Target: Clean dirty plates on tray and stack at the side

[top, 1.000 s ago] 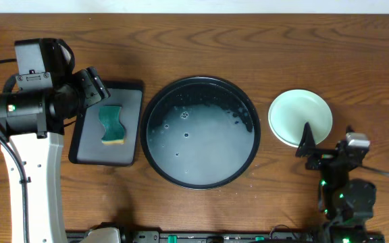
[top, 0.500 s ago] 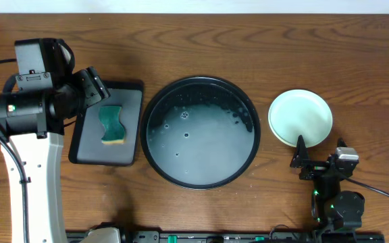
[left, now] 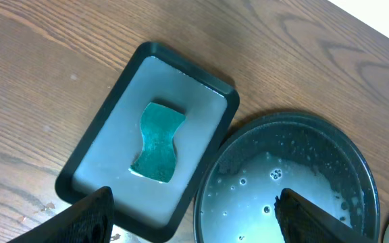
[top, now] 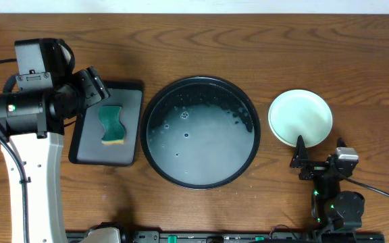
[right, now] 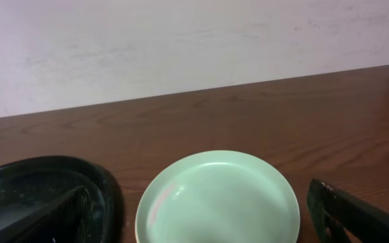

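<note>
Overhead view, large round black tray with raised rim point(top: 201, 79) at centre, holding soapy water, pale mint round plastic plate point(top: 300, 118) on the wooden table point(top: 248, 40) right of it, apart from it, left gripper point(left: 193, 219) spread wide, holding nothing, right gripper point(right: 198, 202) likewise wide apart and empty.

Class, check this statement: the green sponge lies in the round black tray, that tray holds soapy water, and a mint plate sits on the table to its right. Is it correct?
Not quite. The green sponge lies in the dark grey rectangular tray, not in the round black tray, as the overhead view shows. The rest stands: the round tray holds soapy water, and a mint plate sits on the table to its right.
</note>
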You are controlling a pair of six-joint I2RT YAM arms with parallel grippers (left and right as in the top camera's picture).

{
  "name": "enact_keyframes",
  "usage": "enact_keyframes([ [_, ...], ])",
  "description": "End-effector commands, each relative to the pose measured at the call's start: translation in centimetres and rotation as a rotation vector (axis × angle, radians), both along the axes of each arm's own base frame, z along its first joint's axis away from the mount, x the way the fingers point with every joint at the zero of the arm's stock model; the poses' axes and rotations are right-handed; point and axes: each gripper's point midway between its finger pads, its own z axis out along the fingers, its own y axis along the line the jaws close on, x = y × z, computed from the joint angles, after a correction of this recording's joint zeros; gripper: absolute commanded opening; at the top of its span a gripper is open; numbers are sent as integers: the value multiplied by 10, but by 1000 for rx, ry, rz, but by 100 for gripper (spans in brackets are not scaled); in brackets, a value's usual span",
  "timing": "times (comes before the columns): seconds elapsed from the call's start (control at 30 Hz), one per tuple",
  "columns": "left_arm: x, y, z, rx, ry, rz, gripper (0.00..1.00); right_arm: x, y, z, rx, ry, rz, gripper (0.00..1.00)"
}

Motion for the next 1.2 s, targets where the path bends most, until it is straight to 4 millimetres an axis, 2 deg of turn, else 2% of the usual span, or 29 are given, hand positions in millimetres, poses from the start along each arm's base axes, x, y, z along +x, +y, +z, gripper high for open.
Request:
enact_keyframes([
  [0.0, -1, -1, 4, -9, -13, 10, 77, 0, -3, 0, 1, -3, -9, 99],
  [0.17, -2, 5, 4, 30, -9, 22, 77, 0, -3, 0, 1, -3, -9, 99],
  [0.3, -11, 12, 15, 74, -44, 50, 77, 0, -3, 0, 1, -3, -9, 99],
  [0.5, -19, -4, 34, 95, -278, 0, 77, 0, -3, 0, 1, -3, -9, 99],
  [0.6, -25, -6, 31, 100, -417, -1, 77, 0, -3, 0, 1, -3, -9, 99],
  [0.73, -37, -6, 16, 115, -582, 2, 77, 0, -3, 0, 1, -3, -9, 99],
  [0.93, -55, -7, -20, 153, -801, -2, 77, 0, -3, 0, 1, -3, -9, 99],
  [1.17, -70, -8, -69, 218, -923, -27, 77, 0, -3, 0, 1, -3, -9, 99],
])
